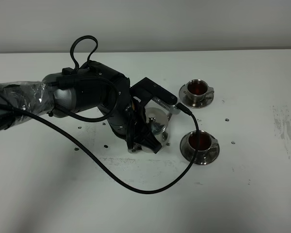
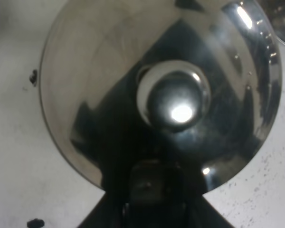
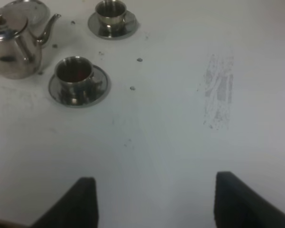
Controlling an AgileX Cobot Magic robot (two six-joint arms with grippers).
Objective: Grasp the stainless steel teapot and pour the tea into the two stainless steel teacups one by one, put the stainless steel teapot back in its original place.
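Left gripper (image 1: 146, 141): clamped on stainless steel teapot (image 1: 157, 121), above worktop (image 1: 242, 194)
Right gripper (image 3: 154, 199): spread, empty
Risk: teapot may miss its dish

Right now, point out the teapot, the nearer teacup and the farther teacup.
teapot (image 3: 12, 52), right wrist view, on its round body.
nearer teacup (image 1: 200, 141), exterior high view, on the tea inside.
farther teacup (image 1: 197, 88), exterior high view, on the tea inside.
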